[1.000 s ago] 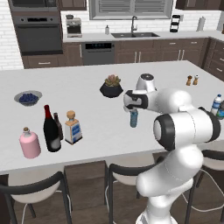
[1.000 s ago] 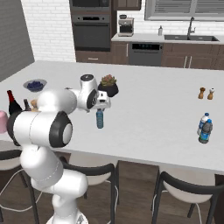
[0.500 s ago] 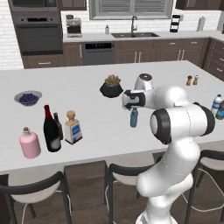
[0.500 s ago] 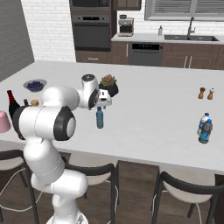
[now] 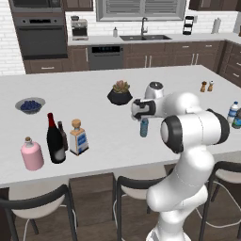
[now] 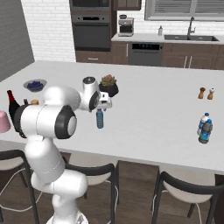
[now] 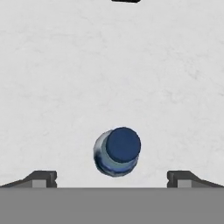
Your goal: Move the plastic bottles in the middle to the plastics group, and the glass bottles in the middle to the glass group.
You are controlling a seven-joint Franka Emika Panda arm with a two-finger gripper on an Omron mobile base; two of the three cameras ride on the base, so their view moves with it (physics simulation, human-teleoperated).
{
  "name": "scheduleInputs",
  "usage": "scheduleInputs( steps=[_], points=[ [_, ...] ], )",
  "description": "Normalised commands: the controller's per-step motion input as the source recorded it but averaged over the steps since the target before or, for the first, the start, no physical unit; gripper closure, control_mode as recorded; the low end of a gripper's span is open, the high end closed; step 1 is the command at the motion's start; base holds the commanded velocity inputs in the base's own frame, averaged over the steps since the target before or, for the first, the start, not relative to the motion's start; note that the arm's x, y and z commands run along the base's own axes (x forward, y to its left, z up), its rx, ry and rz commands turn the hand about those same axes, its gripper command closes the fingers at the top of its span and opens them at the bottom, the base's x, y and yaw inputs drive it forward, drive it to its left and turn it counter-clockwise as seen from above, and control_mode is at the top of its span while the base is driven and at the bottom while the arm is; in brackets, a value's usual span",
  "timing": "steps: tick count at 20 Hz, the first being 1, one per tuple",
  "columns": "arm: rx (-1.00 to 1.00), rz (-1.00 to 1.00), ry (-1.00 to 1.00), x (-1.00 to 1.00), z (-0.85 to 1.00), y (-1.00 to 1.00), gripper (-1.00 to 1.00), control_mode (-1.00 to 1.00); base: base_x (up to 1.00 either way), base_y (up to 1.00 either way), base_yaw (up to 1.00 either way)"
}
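A short bluish-teal plastic bottle (image 5: 144,127) (image 6: 100,119) stands upright mid-counter. My gripper (image 5: 142,117) (image 6: 102,107) hangs open right above it, pointing down. From the hand camera I look down on the bottle's blue cap (image 7: 118,150), which sits between and just ahead of the two spread fingertips (image 7: 42,178); nothing is held. At the left stand the dark wine bottle (image 5: 55,140) (image 6: 12,105) and the square clear bottle (image 5: 78,138), next to the brown beer bottle (image 5: 61,135) and pink flask (image 5: 32,155). The water bottle (image 5: 232,112) (image 6: 202,123) and a darker bottle (image 6: 205,131) stand far right.
A potted succulent (image 5: 120,92) (image 6: 108,85) sits just behind the teal bottle. A bowl of blueberries (image 5: 30,105) (image 6: 34,84) is at the back left, salt and pepper shakers (image 5: 206,86) (image 6: 206,93) at the back right. Stools line the counter's near edge.
The hand has swung slightly left and down, settling closer over the teal bottle. The jaws stay open and the bottles have not moved.
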Motion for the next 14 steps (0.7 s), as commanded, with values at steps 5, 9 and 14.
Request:
scheduleInputs(
  steps=[5,9,14],
  points=[
    [0.0,0.0,0.0,0.0,-0.3,0.0,-1.0,-1.0,0.0,0.0,0.0],
    [0.0,0.0,0.0,0.17,-0.04,-0.02,-1.0,-1.0,0.0,0.0,0.0],
    [0.0,0.0,0.0,0.18,-0.04,-0.03,-1.0,-1.0,0.0,0.0,0.0]
  ],
)
